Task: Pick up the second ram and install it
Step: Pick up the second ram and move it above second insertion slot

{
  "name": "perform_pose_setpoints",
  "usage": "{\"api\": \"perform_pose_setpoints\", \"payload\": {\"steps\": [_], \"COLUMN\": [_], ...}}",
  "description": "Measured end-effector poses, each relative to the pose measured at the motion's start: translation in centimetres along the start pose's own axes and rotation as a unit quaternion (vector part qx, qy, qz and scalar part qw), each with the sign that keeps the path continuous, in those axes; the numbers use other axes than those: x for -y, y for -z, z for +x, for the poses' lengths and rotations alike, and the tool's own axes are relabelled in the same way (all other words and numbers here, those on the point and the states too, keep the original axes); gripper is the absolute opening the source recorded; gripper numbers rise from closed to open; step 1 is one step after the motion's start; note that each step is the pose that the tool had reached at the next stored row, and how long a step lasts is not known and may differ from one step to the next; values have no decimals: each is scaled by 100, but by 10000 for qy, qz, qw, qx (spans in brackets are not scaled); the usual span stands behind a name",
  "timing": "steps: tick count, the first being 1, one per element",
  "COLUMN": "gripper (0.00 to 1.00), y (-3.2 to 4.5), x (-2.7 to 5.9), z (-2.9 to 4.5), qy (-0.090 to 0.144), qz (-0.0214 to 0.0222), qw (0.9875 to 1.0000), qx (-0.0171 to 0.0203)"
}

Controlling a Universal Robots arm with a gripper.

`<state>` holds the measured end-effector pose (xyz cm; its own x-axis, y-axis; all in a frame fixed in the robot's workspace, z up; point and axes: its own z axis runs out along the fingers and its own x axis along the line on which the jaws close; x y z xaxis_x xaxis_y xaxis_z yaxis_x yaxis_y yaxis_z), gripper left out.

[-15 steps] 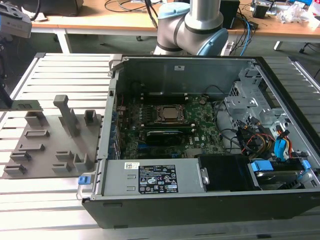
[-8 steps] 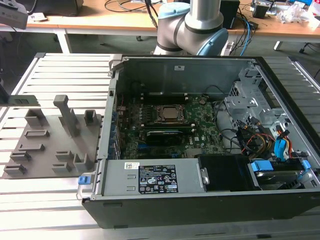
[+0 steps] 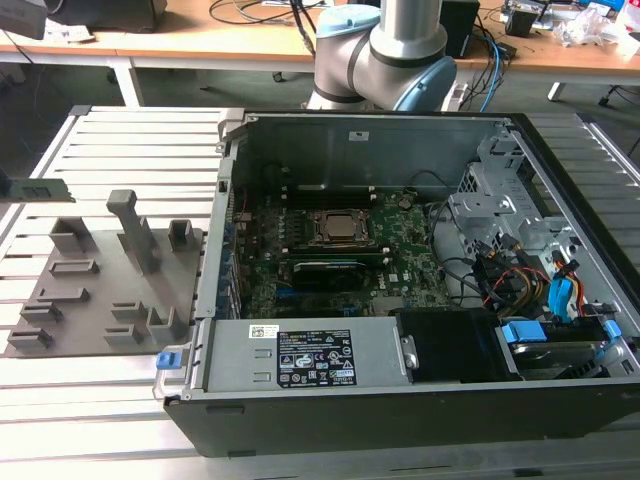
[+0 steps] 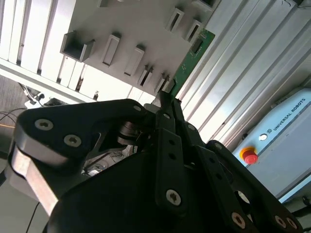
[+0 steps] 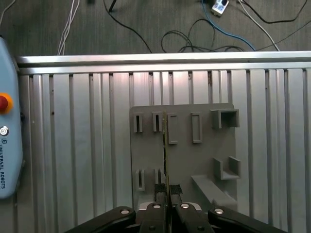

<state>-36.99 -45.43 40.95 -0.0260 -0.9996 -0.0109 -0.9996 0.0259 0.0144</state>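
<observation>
The second ram (image 4: 190,60), a thin green board, sticks out from my gripper (image 4: 167,101), whose fingers are shut on its near end. In the first wrist view the ram (image 5: 165,145) shows edge-on as a thin line running from the gripper (image 5: 167,190) out over the grey fixture plate (image 5: 204,155). At the exterior view's far left edge a flat green-grey strip (image 3: 35,187) hangs above the plate's back corner; it looks like the same stick.
The open computer case (image 3: 400,390) lies at the exterior view's right, with the CPU socket (image 3: 335,228), memory slots (image 3: 330,188) behind it and a long black card (image 3: 325,270). The fixture plate (image 3: 100,300) rests on a slatted aluminium table. A control pendant (image 5: 7,145) lies beside the table.
</observation>
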Motion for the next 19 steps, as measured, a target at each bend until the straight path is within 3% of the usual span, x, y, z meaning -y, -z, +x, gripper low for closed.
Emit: {"api": "perform_pose_setpoints", "payload": {"steps": [3,4,6,15,19], "gripper": [14,14,14,14,14], "y": [3,3,12,33,33], "x": [-1,0,-1,22,158], "z": [-1,0,-1,-1,-5], "qy": [-1,1,1,2,2], "qz": [-1,-2,-4,-4,-3], "qw": [10000,10000,9999,9999,9999], "qx": [14,77,122,125,126]}}
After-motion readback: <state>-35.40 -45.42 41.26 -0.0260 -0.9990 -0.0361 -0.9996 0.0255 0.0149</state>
